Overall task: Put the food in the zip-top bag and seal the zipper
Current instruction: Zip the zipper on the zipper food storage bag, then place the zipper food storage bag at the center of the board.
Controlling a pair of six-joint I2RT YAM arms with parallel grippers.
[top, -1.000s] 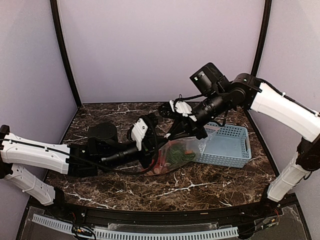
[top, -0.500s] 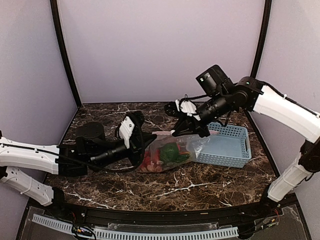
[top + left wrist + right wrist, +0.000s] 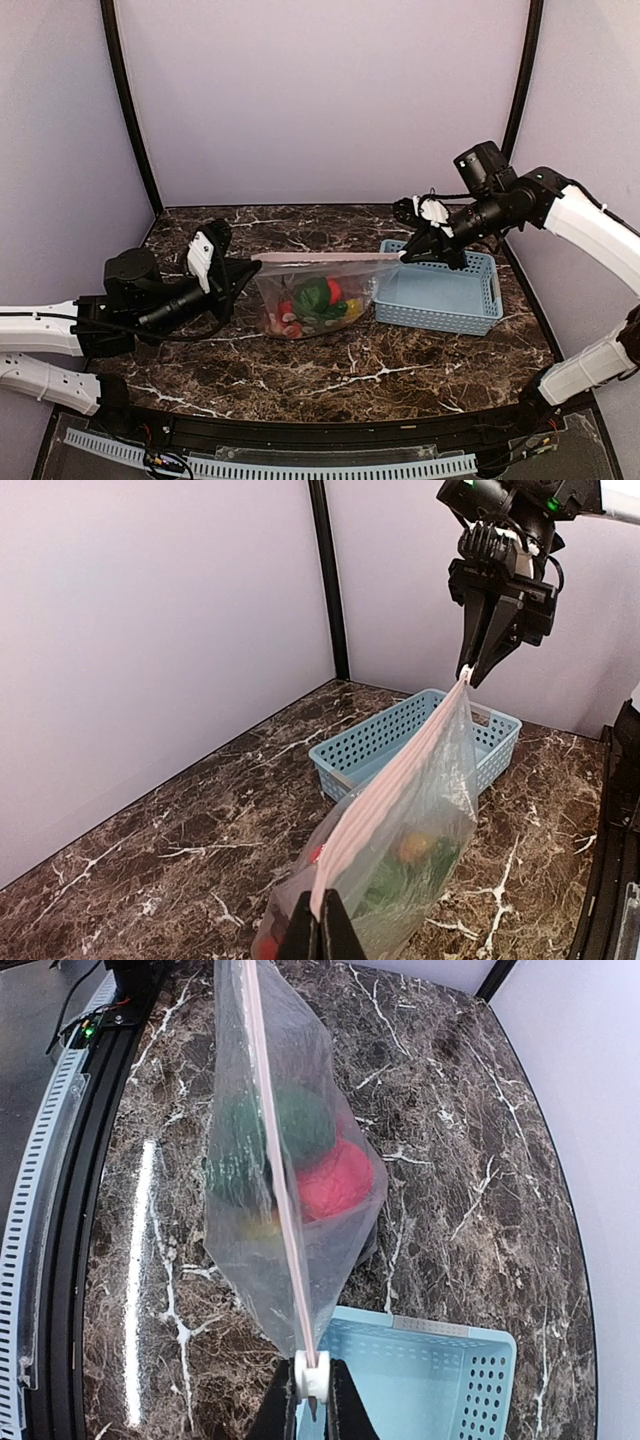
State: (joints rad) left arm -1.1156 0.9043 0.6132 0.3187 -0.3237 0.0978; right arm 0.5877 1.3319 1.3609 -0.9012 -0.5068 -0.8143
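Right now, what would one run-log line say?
left fingers: pinching zipper end; right fingers: pinching other end; food: inside bag; bag: stretched taut

Pale lilac walls (image 3: 320, 100); black corner posts (image 3: 130, 110); dark marble tabletop (image 3: 400, 370) (white-veined).

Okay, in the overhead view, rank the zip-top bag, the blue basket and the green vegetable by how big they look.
Largest: zip-top bag and blue basket, about alike, too close to rank.
Smallest: green vegetable, clearly, inside the bag.

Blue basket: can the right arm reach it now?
Probably: the right gripper hangs over one end of the basket, nothing between. But it is pinching the bag's zipper, so not free.
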